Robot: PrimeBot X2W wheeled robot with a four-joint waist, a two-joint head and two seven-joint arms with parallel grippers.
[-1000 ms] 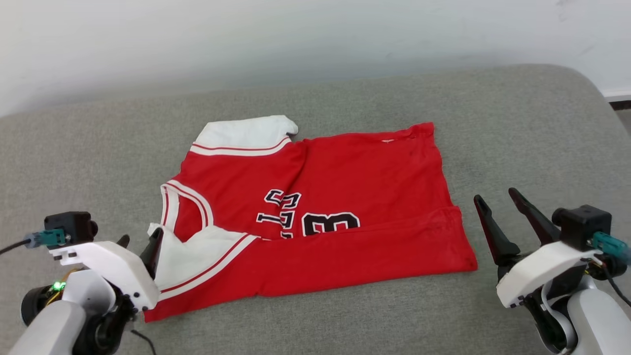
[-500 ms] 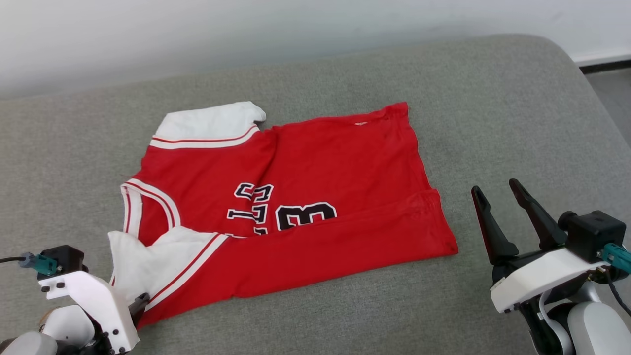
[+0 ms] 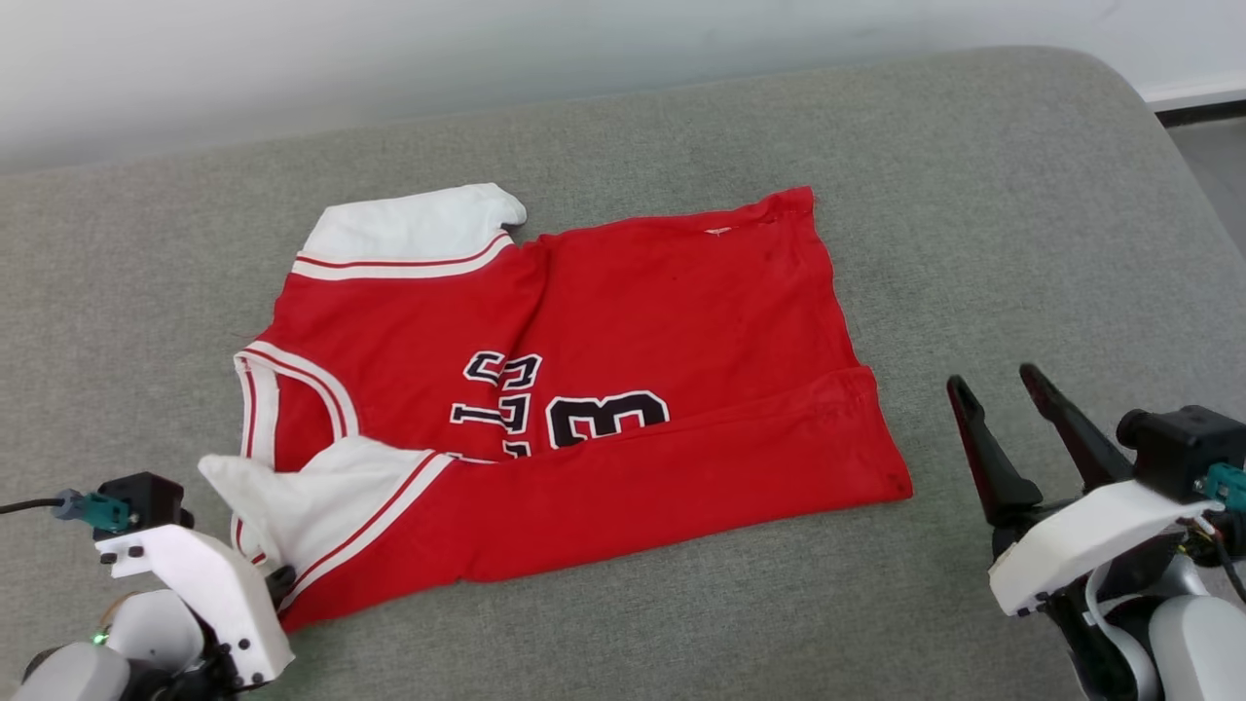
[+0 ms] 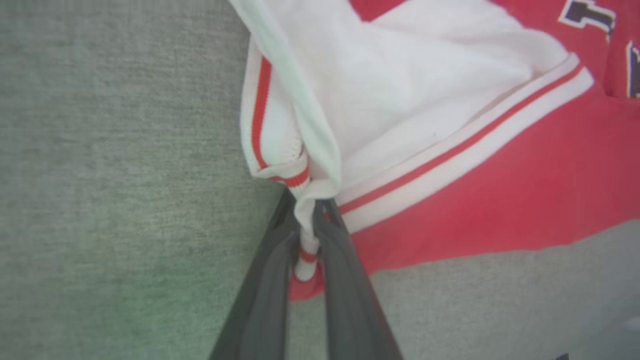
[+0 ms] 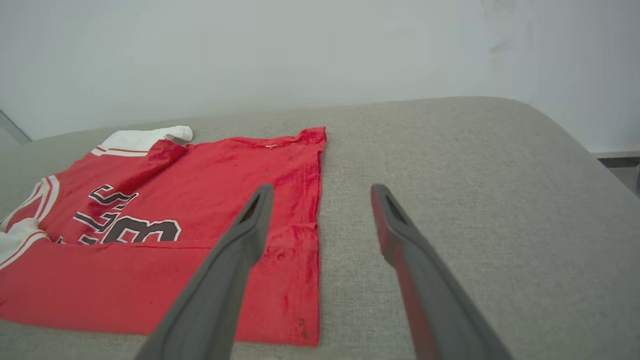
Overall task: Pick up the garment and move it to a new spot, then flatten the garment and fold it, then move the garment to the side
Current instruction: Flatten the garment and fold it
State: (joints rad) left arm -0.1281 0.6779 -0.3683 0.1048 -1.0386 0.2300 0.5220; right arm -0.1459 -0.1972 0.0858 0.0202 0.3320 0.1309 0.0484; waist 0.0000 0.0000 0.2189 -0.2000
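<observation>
The garment [image 3: 623, 321] is a red T-shirt with white sleeves and striped trim, lying partly folded on the grey cushion [image 3: 973, 175], near long edge turned over. My left gripper [image 4: 309, 235] is shut on the striped edge of the near white sleeve [image 4: 410, 85]; in the head view its fingers [image 3: 280, 581] sit under the white wrist housing at the garment's near left corner. Over the cushion just right of the garment's hem [image 5: 310, 250], my right gripper [image 3: 1003, 389] stands open with nothing between its fingers [image 5: 250, 230].
A pale wall [image 3: 584, 49] runs behind the cushion. The cushion's rounded right edge drops to dark floor [image 3: 1207, 127] at the far right. Bare cushion lies right of the garment and along its near side.
My left gripper has shut on the near sleeve's edge, and the sleeve is bunched up at its tips. The head camera has shifted. The right gripper stays open by the hem.
</observation>
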